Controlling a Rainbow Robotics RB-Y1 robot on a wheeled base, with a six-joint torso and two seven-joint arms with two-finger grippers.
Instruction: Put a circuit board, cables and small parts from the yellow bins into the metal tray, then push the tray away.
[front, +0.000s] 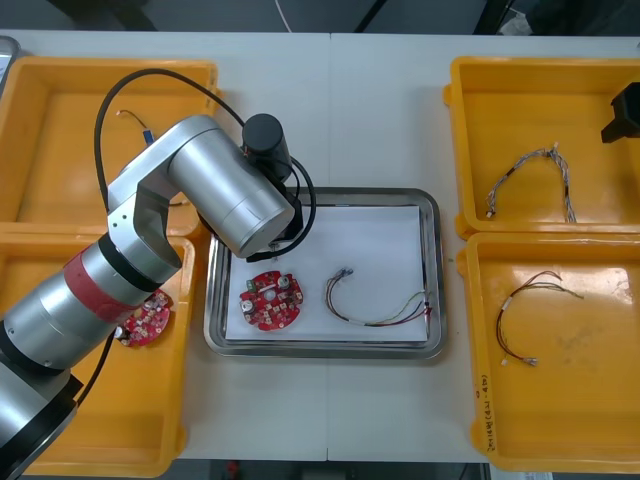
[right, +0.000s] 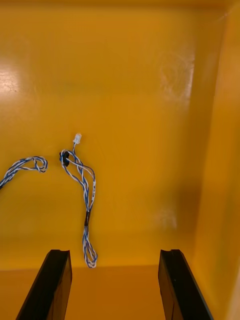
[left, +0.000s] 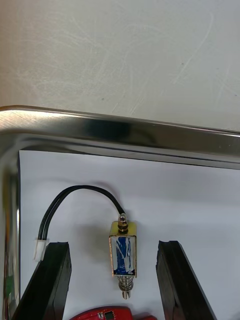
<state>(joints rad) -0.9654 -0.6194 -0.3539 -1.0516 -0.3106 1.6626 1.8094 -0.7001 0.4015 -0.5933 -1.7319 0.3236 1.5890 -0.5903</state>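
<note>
Overhead, the light table (front: 370, 110) carried four yellow plastic bins, two on each side: far left bin (front: 60, 150), near left bin (front: 130, 400), far right bin (front: 590, 100), near right bin (front: 580, 400). The shiny metal tray (front: 432, 270), white inside, sat between them.

The silver left arm (front: 210, 190) reached across the tray's far left corner. Left gripper (left: 112, 247): fingers wide apart, holding nothing, low over the white liner just inside the tray rim. Right gripper (right: 114, 255): at the table's right edge over the far right bin, fingers likewise spread and empty.

One round red circuit board (front: 270, 298) lay in the tray's near left part. A second red board (front: 148, 320) lay in the near left bin.

A thin cable of red and yellow wires (front: 375, 310) curved across the tray beside the board. A twisted blue and white cable (right: 82, 200) lay on the far right bin's floor. Another thin cable (front: 520, 320) was in the near right bin.

A small brass-and-blue metal part (left: 123, 252) lay on the liner between the left fingers, touching neither. Its black cable (left: 75, 192) arched over to a white plug by one finger.
</note>
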